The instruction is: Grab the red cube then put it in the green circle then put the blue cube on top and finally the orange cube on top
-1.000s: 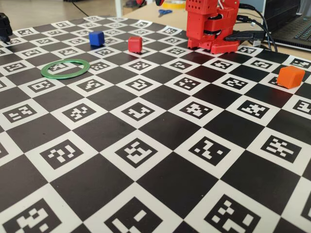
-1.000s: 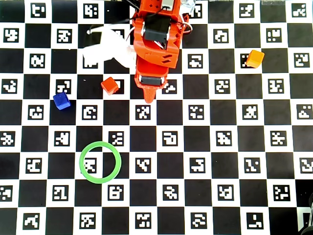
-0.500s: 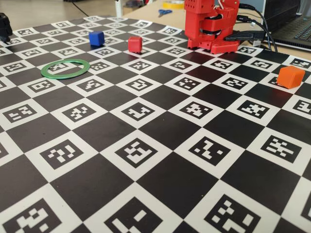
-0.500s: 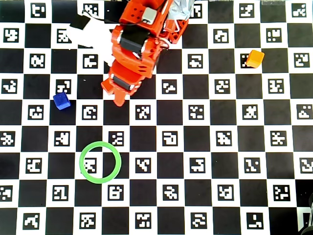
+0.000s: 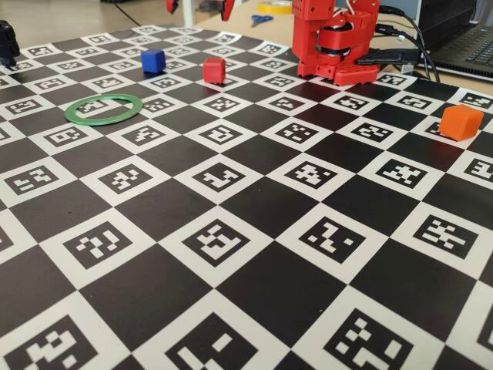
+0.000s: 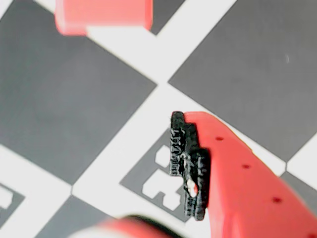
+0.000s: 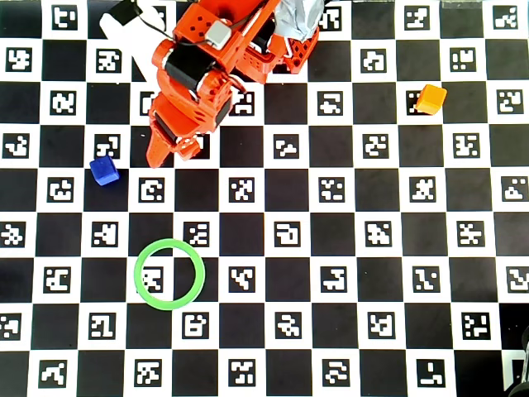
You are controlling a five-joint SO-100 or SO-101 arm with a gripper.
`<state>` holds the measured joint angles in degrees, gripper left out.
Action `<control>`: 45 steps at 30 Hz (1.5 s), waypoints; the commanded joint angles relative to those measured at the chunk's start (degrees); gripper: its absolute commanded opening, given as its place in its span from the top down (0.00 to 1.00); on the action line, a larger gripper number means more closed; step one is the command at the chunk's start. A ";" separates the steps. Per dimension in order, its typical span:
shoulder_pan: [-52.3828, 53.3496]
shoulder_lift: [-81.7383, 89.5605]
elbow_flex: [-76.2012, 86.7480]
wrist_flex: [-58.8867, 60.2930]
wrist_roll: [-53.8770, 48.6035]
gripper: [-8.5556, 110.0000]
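The red cube (image 5: 214,70) sits on the tabletop (image 5: 254,254) near the blue cube (image 5: 153,61), and it looks small, hard, light and shiny, so I think flat sides are best to pinch. The gripper (image 7: 169,152) hangs open and empty above it. From overhead the arm hides the cube, and the wrist view is blurry.

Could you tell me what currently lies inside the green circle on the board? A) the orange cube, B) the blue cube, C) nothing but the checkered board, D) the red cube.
C: in the overhead view the green circle encloses only board squares, while the red cube, the blue cube and the orange cube all sit well outside it.
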<state>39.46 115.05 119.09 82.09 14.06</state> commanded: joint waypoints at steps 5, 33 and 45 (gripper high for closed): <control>2.29 0.53 6.33 -7.38 -2.37 0.58; 1.14 -5.63 17.49 -22.06 -3.60 0.60; 1.49 -8.00 18.02 -25.14 -3.96 0.66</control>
<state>40.87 106.79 137.64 57.39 10.72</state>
